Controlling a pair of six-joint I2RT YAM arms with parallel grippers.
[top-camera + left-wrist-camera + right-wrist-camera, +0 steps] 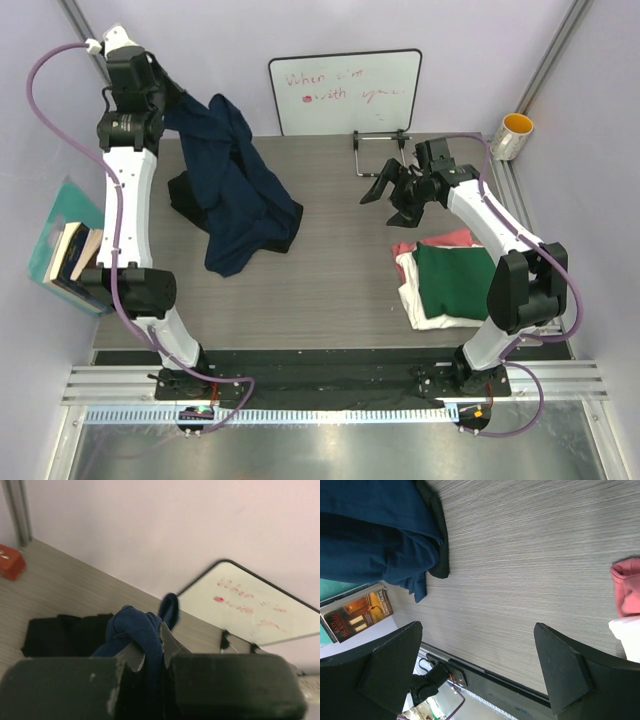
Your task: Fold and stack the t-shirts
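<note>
My left gripper [180,103] is raised at the back left and shut on the navy blue t-shirt [240,190], which hangs from it down onto the table. In the left wrist view the navy cloth [134,625] is pinched in the gripper [153,647]. The black t-shirt [186,196] lies crumpled under the navy one and also shows in the left wrist view [60,635]. My right gripper [386,186] is open and empty above the table's middle [476,628]. At the right lies a stack: the dark green t-shirt [456,280] on the cream-white t-shirt [418,305] and the pink-red t-shirt [445,240].
A whiteboard [345,92] with red writing leans on the back wall, with a black wire stand [378,150] before it. A yellow cup [513,134] stands at the back right. Books [72,252] lie off the table's left edge. A red object [10,562] lies at the far left.
</note>
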